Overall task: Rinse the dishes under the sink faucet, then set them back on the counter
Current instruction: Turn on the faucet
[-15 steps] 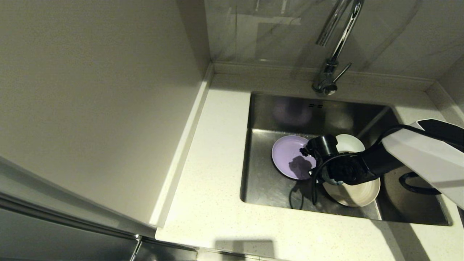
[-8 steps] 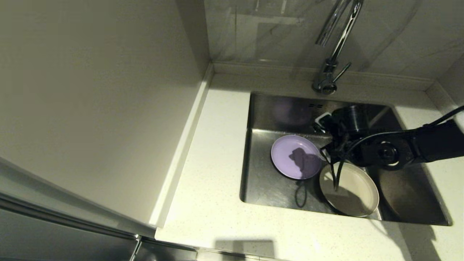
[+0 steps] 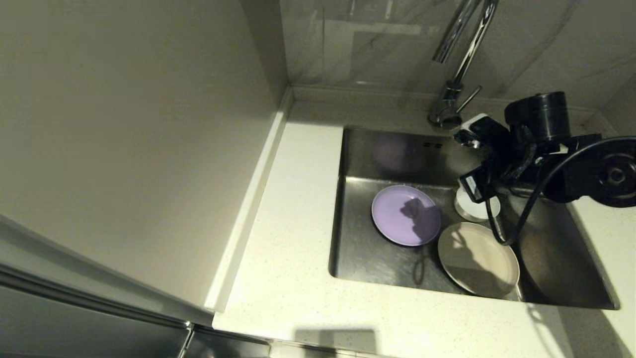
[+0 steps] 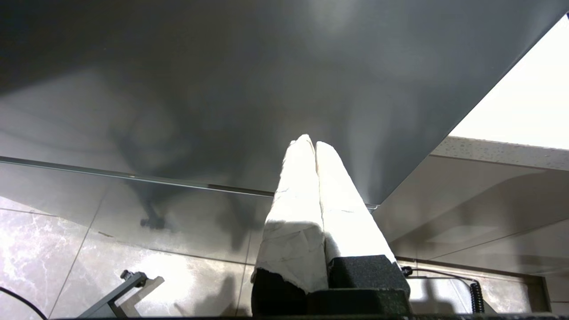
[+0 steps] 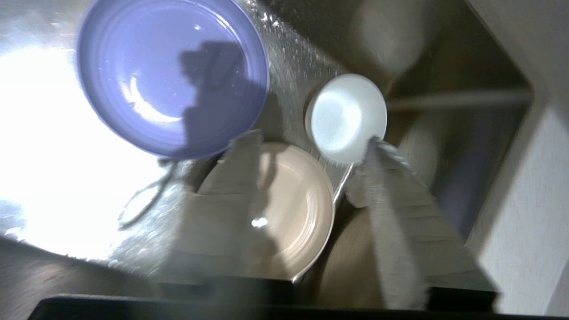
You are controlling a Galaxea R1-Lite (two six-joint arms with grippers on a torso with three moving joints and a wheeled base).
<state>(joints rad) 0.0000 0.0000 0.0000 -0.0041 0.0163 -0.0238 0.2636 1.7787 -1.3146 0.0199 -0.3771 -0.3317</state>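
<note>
All three dishes lie in the sink (image 3: 367, 268). The lilac plate (image 3: 406, 215) (image 5: 169, 75) rests flat at its left. The cream plate (image 3: 478, 258) (image 5: 284, 209) sits beside it, nearer the front. The small white bowl (image 3: 477, 208) (image 5: 346, 115) stands behind the cream plate, partly hidden by my right gripper (image 3: 470, 157) (image 5: 309, 140). That gripper hangs open above the sink's back right, holding nothing, below the faucet (image 3: 459, 64). My left gripper (image 4: 310, 142) is shut and empty, parked low beside a dark cabinet face.
The counter (image 3: 293, 209) wraps the sink's left and front, with a raised edge (image 3: 248, 199) along the left wall. A tiled wall stands behind the faucet. My right arm's black cable (image 3: 502, 233) dangles over the sink's right half.
My right gripper has risen from among the plates to the sink's back right. The cream plate now lies a little nearer the front, and the bowl is only partly uncovered.
</note>
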